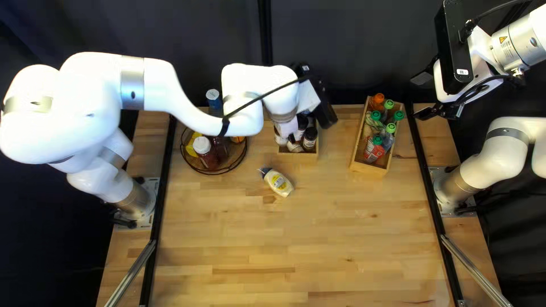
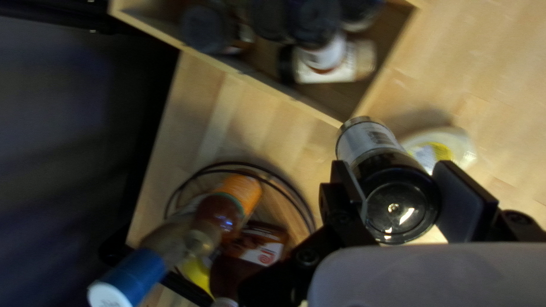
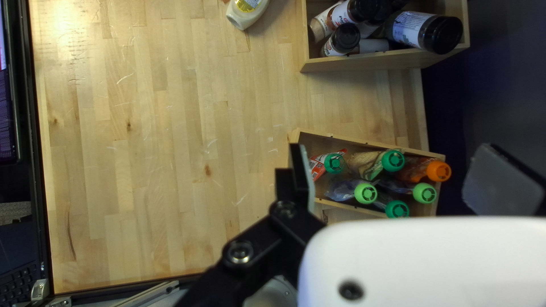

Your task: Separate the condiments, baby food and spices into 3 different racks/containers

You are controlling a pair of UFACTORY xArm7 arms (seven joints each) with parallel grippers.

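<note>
From where I'm standing, the left gripper (image 1: 289, 129) is mostly hiding under its own arm in the top left view, so its fingers are hard to find there. Its wrist view is showing what the other is covering: both fingers are gripping a tilted spice jar (image 2: 392, 182), black end toward the camera, label too blurred to make out. Behind that jar, a squeeze bottle (image 1: 277, 182) is lying on the desk (image 1: 256, 239), partly covered. Ahead of this gripper, more spice jars (image 2: 335, 59) are crowding a wooden box (image 1: 298, 156), some cut off by the view. Beside the gripper, a wire basket (image 1: 203, 170) is holding sauce bottles (image 2: 230, 199); a blue-topped container (image 2: 136, 276) is showing there too, its base hidden.

The right gripper (image 1: 424, 94) is standing wide open. In its wrist view, a second wooden box (image 1: 367, 166) is sitting ahead, between the spread fingers but untouched, with six capped food pouches (image 3: 392, 161) leaning inside. That view is also catching a keyboard (image 3: 17, 284) at its edge, which the top left view is leaving out, and is cutting off the squeeze bottle.
</note>
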